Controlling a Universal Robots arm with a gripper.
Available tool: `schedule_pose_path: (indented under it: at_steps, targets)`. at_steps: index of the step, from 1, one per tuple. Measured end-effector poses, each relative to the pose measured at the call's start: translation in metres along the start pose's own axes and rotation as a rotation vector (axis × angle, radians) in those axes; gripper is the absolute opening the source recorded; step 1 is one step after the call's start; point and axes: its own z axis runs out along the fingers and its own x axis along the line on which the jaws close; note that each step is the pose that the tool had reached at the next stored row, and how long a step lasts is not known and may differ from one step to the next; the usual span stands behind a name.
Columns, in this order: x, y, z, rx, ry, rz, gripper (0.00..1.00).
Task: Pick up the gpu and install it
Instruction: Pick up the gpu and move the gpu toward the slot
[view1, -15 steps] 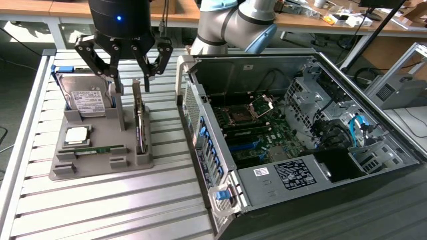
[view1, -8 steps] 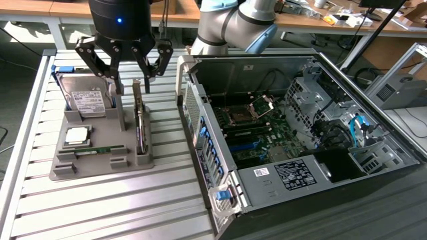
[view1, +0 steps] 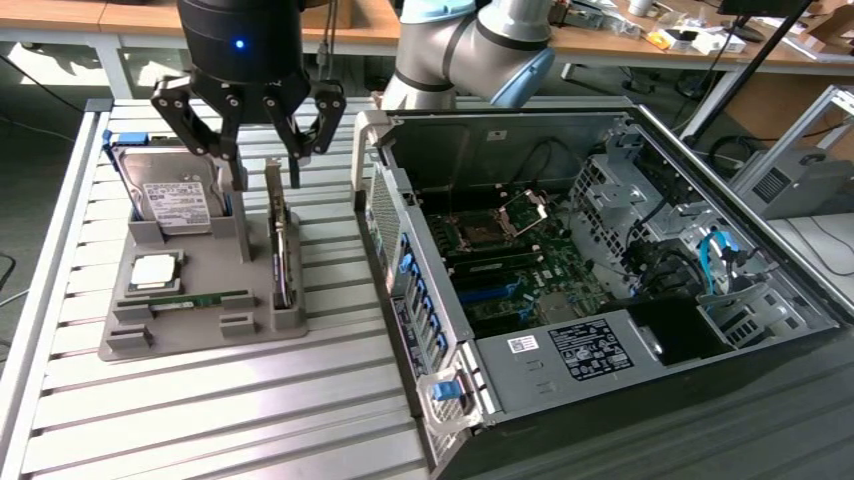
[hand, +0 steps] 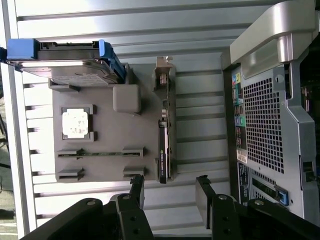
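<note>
Gripper (view1: 267, 185) is wide open and holds nothing. It hangs above the grey parts tray (view1: 200, 335) and no contact is visible. In the wrist view the gripper (hand: 170, 192) shows two black fingers (hand: 137, 192) spread well apart, and the line of the gpu (hand: 164, 145) runs into the gap between them.

The gpu (view1: 278, 250) is in the tray, standing on its long edge in a slot along the side nearest the PC case (view1: 441, 330). It's a thin card with a dark top edge and a brownish face. Its silver bracket (hand: 162, 75) is at the end toward the hard drive (hand: 65, 62).

Other parts in the tray:
- hard drive (view1: 167, 190), propped up at the far end, white label, blue rails
- CPU (view1: 154, 270), lying flat in its pocket
- green RAM stick (view1: 200, 298), lying in a slot beside the CPU

The tray sits on a table (view1: 200, 430) of slatted aluminium profile. The PC case is just beside it on the exterior view's right, lying with its side panel off and the motherboard (view1: 501, 265) exposed. Wooden workbenches (view1: 601, 40) with clutter run along the back.
</note>
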Motion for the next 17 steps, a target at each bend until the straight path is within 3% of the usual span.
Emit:
schedule_pose_path:
  at_steps: [17]
  targets:
    - [0.0002,-0.0003,0.0066,0.0000,0.0000,0.000,0.54]
